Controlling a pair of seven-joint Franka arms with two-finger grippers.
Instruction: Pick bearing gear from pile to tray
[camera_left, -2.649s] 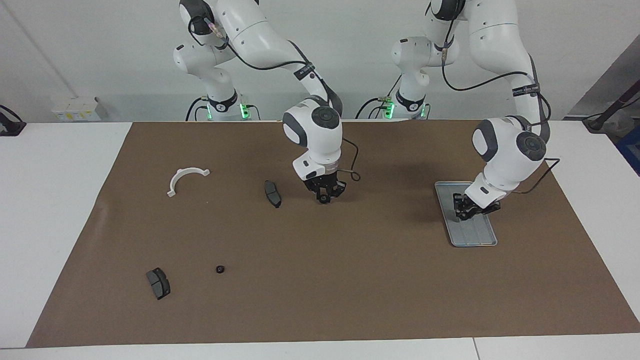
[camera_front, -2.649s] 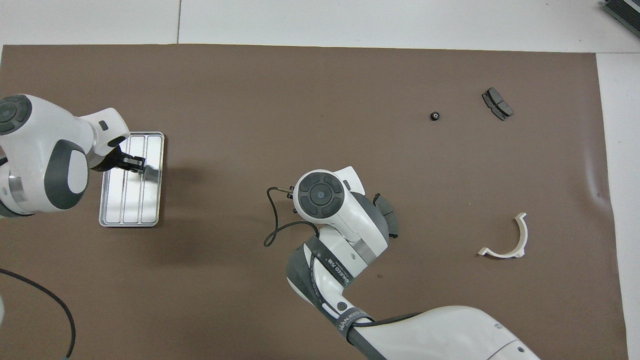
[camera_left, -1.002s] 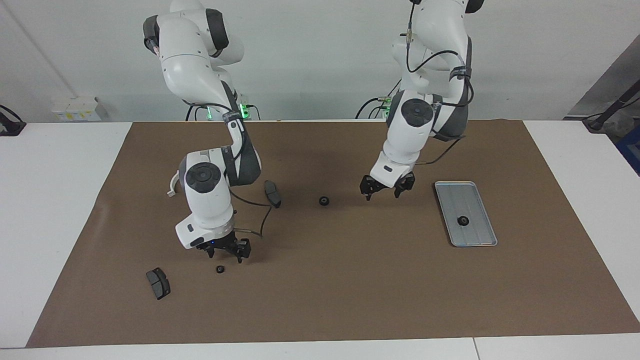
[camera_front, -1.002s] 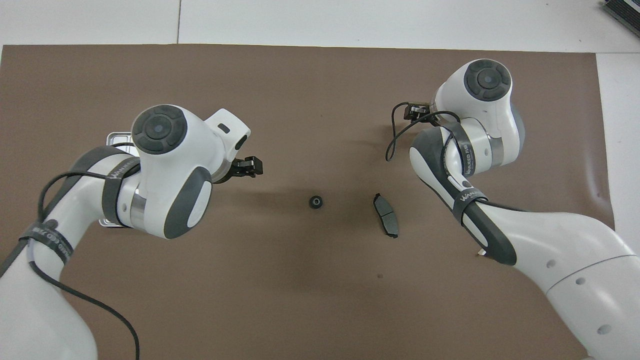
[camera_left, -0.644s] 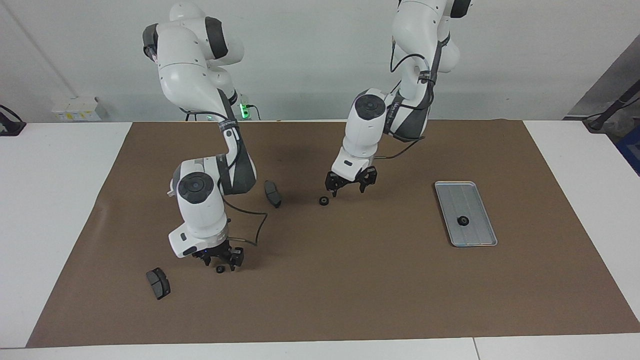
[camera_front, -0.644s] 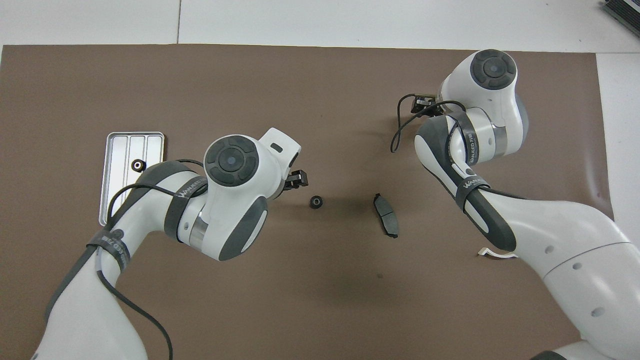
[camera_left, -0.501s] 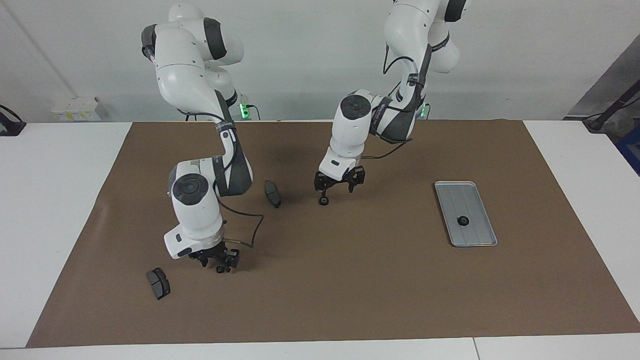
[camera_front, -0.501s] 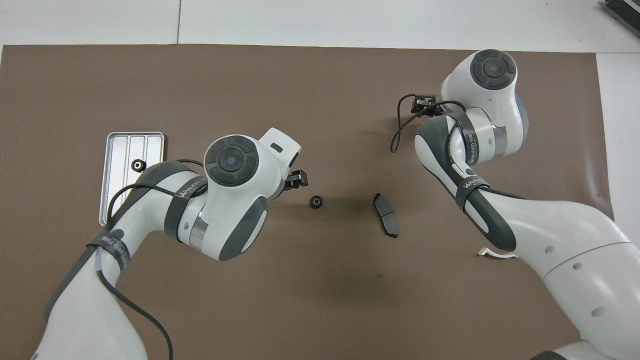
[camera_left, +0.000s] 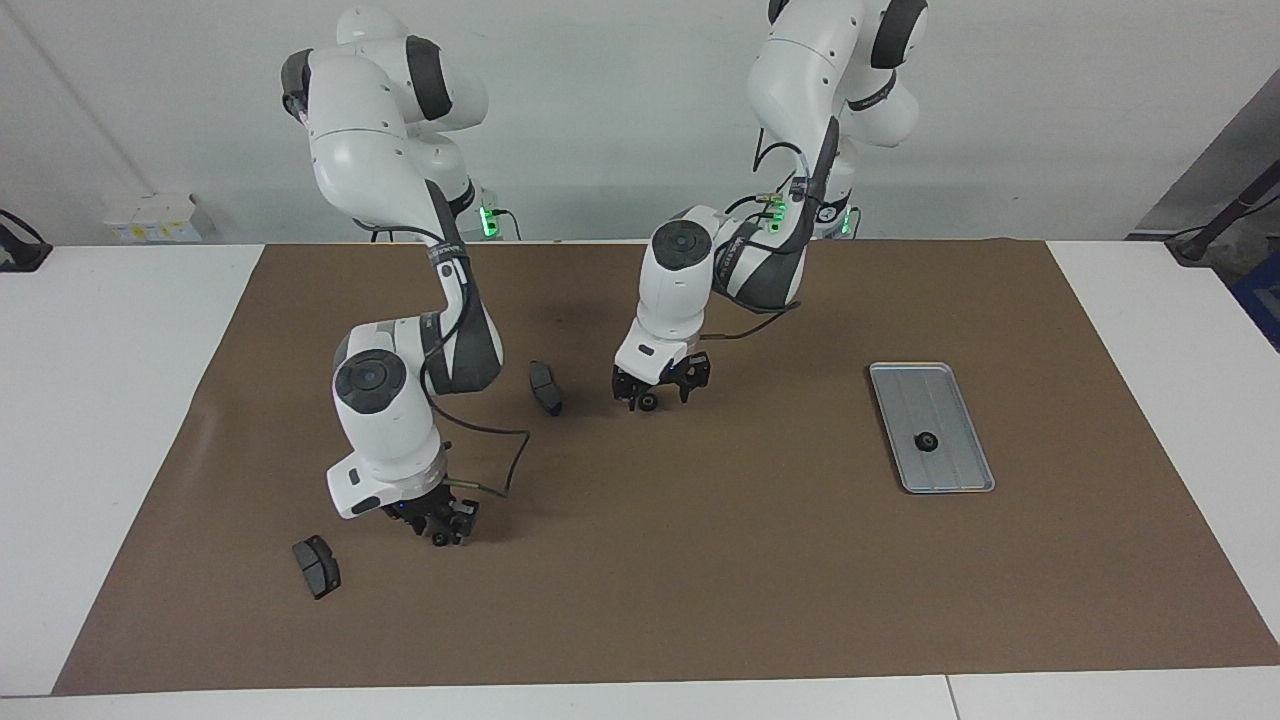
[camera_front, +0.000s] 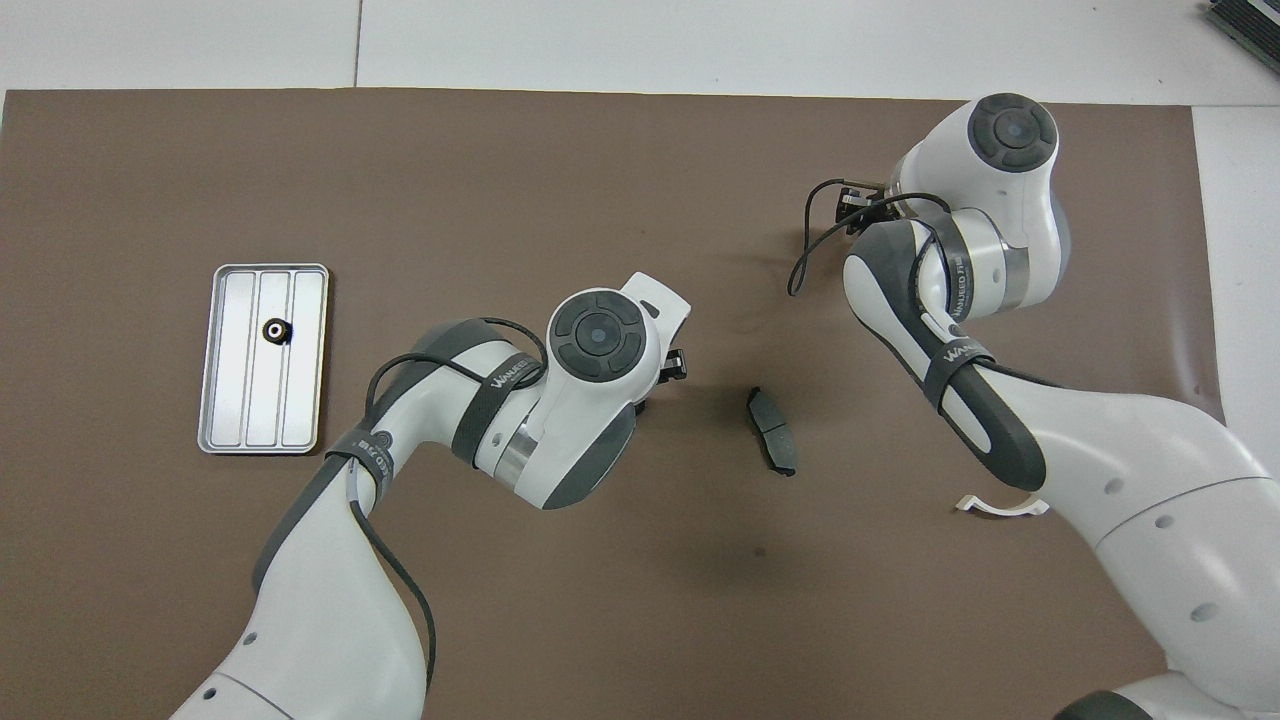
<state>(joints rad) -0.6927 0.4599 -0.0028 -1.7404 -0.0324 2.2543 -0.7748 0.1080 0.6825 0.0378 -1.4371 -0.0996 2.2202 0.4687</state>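
The left tool (camera_left: 650, 396) stood low with its fingers spread around a black gear (camera_left: 649, 403) mid-surface, placed to grip it. The right tool (camera_left: 440, 524) was down over another gear (camera_left: 439, 539); whether it gripped could not be told. One gear (camera_left: 927, 440) already lay in the tray (camera_left: 958, 478).

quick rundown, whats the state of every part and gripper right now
tray: on mat, holds one gear
tray gear: loose in tray
left gripper: open, down around middle gear
right gripper: low at third gear
brake pads: lying on mat, free
white bracket: on mat, partly hidden by right arm
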